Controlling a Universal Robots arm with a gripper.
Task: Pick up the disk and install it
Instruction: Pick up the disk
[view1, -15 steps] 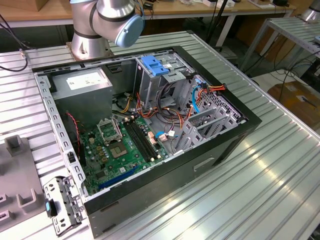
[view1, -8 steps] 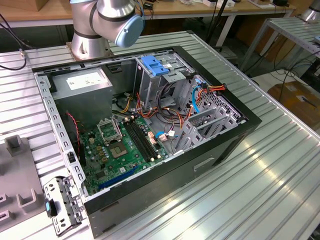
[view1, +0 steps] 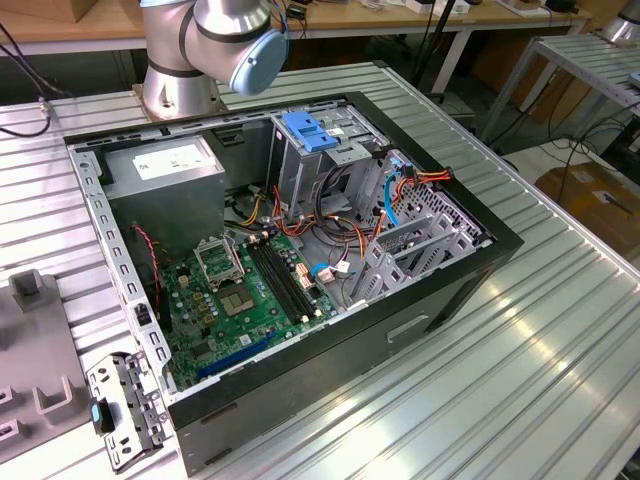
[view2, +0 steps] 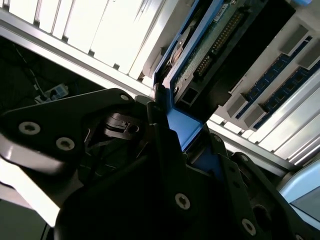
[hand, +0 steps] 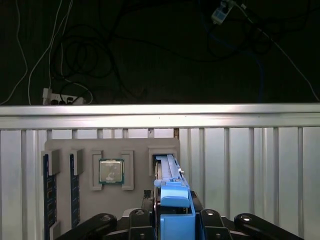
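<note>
The arm (view1: 215, 30) appears in the exterior view as a base and a bulky joint with a pale blue cap. It stands on the slatted table (view1: 520, 350) behind the open computer case (view1: 300, 250) and passes out of the picture at the upper edge. Inside the case lie a green motherboard (view1: 240, 300) and an upright metal cage topped by a blue latch (view1: 305, 130).

In the first wrist view the gripper (hand: 174, 222) points down at the table, with loose cables (hand: 75, 60) on the dark floor beyond the table's edge. The disk (hand: 168, 167) is seen edge-on. Its near end, capped in blue plastic, sits between the dark fingers (view2: 167, 155), and the rest runs straight away from the pincer toward a grey tray (hand: 135, 147). The jaws are closed on that blue end, one finger pressed to each side.

The second wrist view shows the disk's green circuit board and a row of connector pins, with the blue rail along its edge. The disk's far end meets a recess in the tray, though whether it sits in that recess or hangs just above it is hard to tell from this angle.

A processor (hand: 111, 171) rests in its own pocket just beside the recess, and two memory sticks (hand: 47, 190) lie in slots further along the tray
</note>
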